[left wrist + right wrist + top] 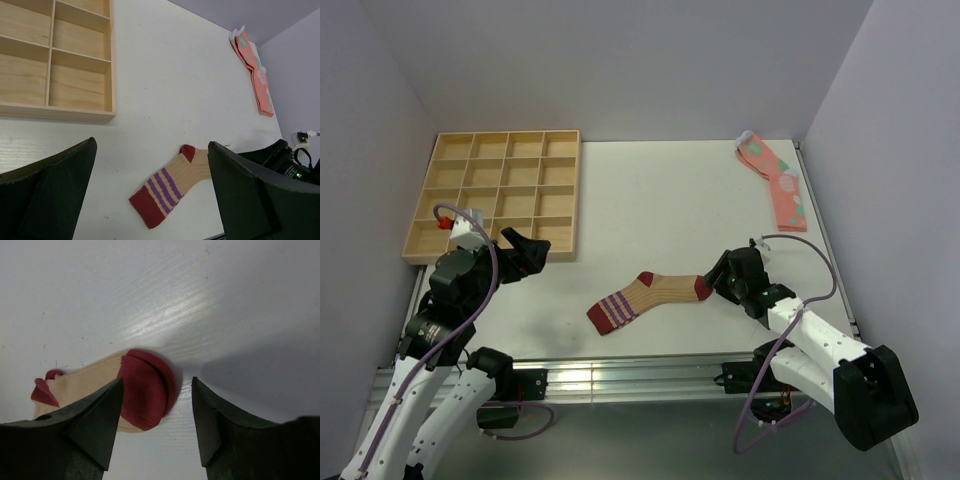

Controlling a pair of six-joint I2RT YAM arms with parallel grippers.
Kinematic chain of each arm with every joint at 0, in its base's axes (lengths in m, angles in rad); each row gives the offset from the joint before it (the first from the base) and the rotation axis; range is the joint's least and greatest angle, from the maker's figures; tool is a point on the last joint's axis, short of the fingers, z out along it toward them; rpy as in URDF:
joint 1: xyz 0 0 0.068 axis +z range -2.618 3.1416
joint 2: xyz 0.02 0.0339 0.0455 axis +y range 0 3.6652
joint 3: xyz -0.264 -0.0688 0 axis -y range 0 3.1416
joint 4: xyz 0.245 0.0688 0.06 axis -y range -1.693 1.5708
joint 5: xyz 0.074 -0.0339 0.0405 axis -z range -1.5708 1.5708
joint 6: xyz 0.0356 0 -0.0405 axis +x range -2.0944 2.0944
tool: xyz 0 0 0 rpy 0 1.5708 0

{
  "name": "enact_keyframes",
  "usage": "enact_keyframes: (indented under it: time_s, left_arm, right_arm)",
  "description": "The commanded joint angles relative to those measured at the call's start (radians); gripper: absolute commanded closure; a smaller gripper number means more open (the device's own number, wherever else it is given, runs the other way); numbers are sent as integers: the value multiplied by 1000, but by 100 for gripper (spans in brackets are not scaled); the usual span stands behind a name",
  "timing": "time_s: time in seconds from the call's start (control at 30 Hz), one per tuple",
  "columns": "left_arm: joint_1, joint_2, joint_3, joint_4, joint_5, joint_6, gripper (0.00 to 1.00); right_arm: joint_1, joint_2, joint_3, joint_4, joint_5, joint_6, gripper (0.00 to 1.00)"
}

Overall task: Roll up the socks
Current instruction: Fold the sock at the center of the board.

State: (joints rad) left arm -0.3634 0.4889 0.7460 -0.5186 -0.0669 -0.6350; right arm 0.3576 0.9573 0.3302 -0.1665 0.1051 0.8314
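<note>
A tan sock [655,298] with a red toe, red cuff and purple stripes lies flat near the table's front edge; it also shows in the left wrist view [172,187]. My right gripper [717,278] is open, low at the sock's red toe [147,387], with the toe between its fingers [95,420]. My left gripper [533,252] is open and empty, raised at the left beside the tray. A pink sock pair [778,185] lies at the far right; it also shows in the left wrist view [255,75].
A wooden compartment tray [495,195] sits at the back left and shows in the left wrist view [55,65]. Grey walls close in the white table [660,200] on the left, back and right. An aluminium rail runs along the front edge.
</note>
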Motion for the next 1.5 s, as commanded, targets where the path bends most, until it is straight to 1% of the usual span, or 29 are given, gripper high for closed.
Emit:
enact_keyframes:
  time_s: [0.0,0.07,0.13,0.17,0.47,0.83,0.9,0.93,1.0,1.03,1.13,1.23,1.3,1.33,1.37,1.43,1.47]
  left_arm:
    - [4,7,1,45,21,23,0]
    - [4,8,0,45,21,23,0]
    - [4,8,1,45,19,23,1]
    - [4,8,1,45,19,23,1]
    - [4,10,1,43,21,23,1]
    - [4,7,1,46,27,24,1]
    - [4,7,1,46,27,26,0]
    - [4,8,0,46,29,26,0]
    - [4,11,0,49,30,26,1]
    - [4,14,0,48,32,24,0]
    - [4,30,-2,57,44,29,1]
    - [4,66,6,78,102,26,2]
    - [4,94,-8,98,143,-8,5]
    - [4,124,-23,141,209,-49,7]
    - [3,137,-43,169,229,-70,11]
    - [-12,167,-114,244,237,-126,16]
    - [-26,174,-137,267,230,-138,20]
  right_arm:
    - [7,-12,-8,35,42,26,39]
    - [9,-8,-5,36,39,26,47]
    - [9,-6,-5,39,41,26,51]
    - [9,-5,-5,42,41,26,54]
    - [30,38,13,32,61,41,56]
    - [95,116,12,53,99,92,57]
    - [103,129,6,58,105,98,62]
    - [106,132,4,58,116,100,67]
    - [112,126,1,56,130,100,71]
    - [113,118,-2,58,140,104,75]
    - [118,72,-16,65,153,107,83]
    - [127,-6,-34,76,163,109,87]
    - [135,-81,-51,73,182,107,88]
    - [142,-109,-54,73,185,101,89]
    - [144,-161,-59,70,189,95,89]
    - [149,-213,-63,70,193,80,90]
    - [149,-254,-66,68,192,65,90]
